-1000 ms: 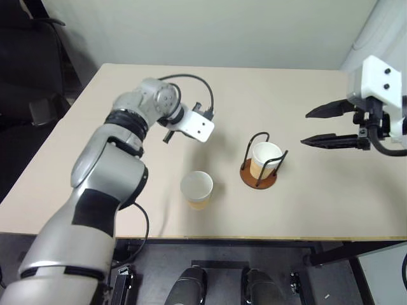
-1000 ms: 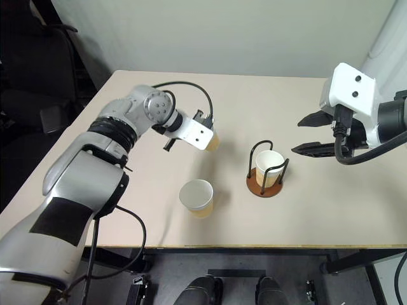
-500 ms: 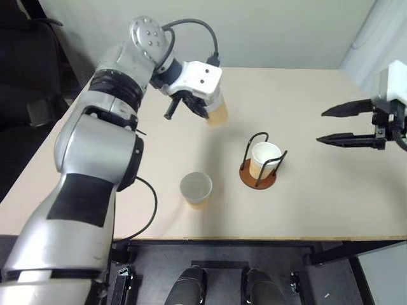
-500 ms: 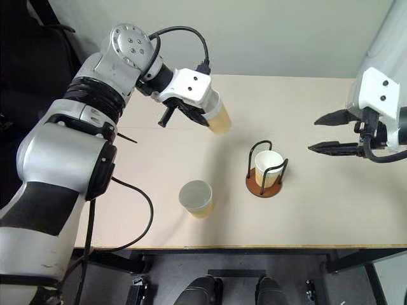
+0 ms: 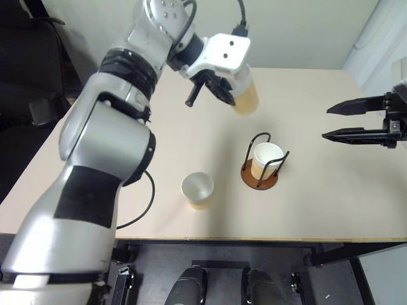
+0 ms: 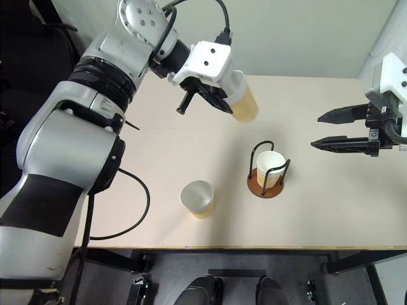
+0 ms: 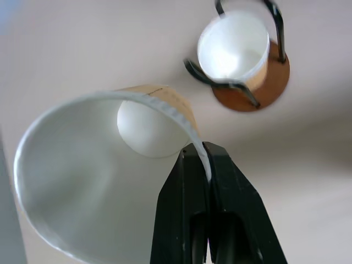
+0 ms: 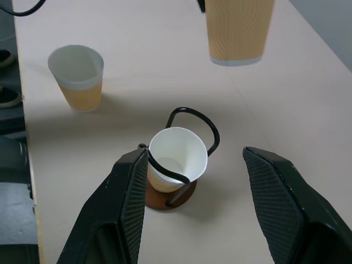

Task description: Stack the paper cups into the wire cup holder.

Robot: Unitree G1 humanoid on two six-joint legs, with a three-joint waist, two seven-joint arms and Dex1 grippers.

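I'm looking down on a pale beige table (image 5: 305, 210) with a thin light edge along its near side, standing against a plain off-white wall (image 5: 299, 32). To my left sits a dark office chair (image 5: 25, 76) in shadow. Under the table the floor (image 6: 210, 267) is dark grey, and the light falls evenly across the tabletop

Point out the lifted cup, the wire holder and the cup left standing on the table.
lifted cup (image 5: 247, 96), left eye view, tan side wall.
wire holder (image 5: 259, 182), left eye view, brown base.
standing cup (image 5: 197, 187), left eye view, white inside.
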